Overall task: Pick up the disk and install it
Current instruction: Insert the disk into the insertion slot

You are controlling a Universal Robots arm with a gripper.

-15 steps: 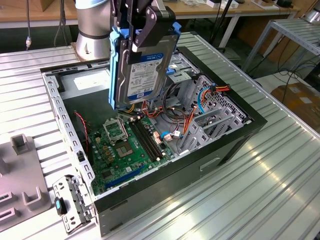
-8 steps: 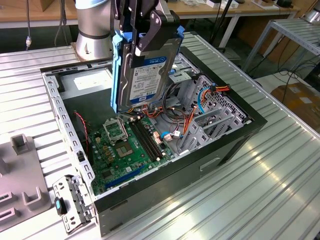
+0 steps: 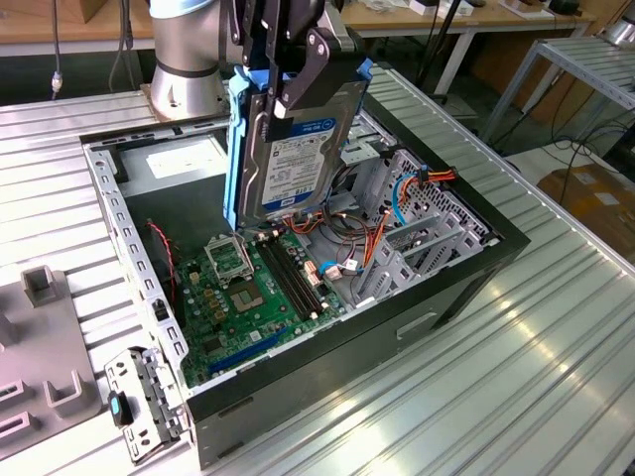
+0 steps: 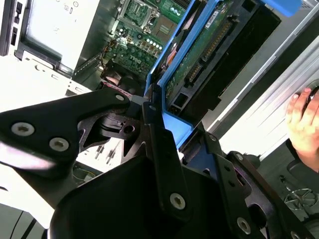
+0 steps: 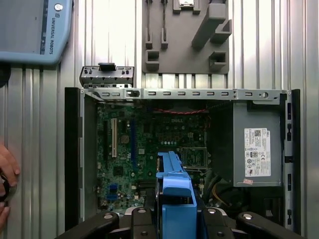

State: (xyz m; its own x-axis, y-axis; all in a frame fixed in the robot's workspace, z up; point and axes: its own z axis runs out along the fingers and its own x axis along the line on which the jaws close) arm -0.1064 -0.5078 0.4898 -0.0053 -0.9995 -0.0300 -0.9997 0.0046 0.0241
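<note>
The gripper (image 3: 278, 94) is closed on the disk (image 3: 298, 164) and holds it on edge, almost upright, in the air above the open computer case (image 3: 466, 283). Its black fingers clamp the top end, where the blue carrier rails meet. In the exterior view the disk hangs over the green motherboard (image 3: 243, 293). The grey power supply (image 3: 179, 164) is far back toward the exterior view's left, and the metal drive cage (image 3: 417, 243) is toward the exterior view's right. The disk touches none of them. I judge the disk to be stiff and rather heavy for its size, with smooth metal that can slip, and sensitive to shocks. The circuit board on its underside, seen in the second wrist view, should not be squeezed; the solid edges and the rails are the safer places to hold. A person's hand (image 4: 304, 117) is at the table, well apart from the case.
</note>
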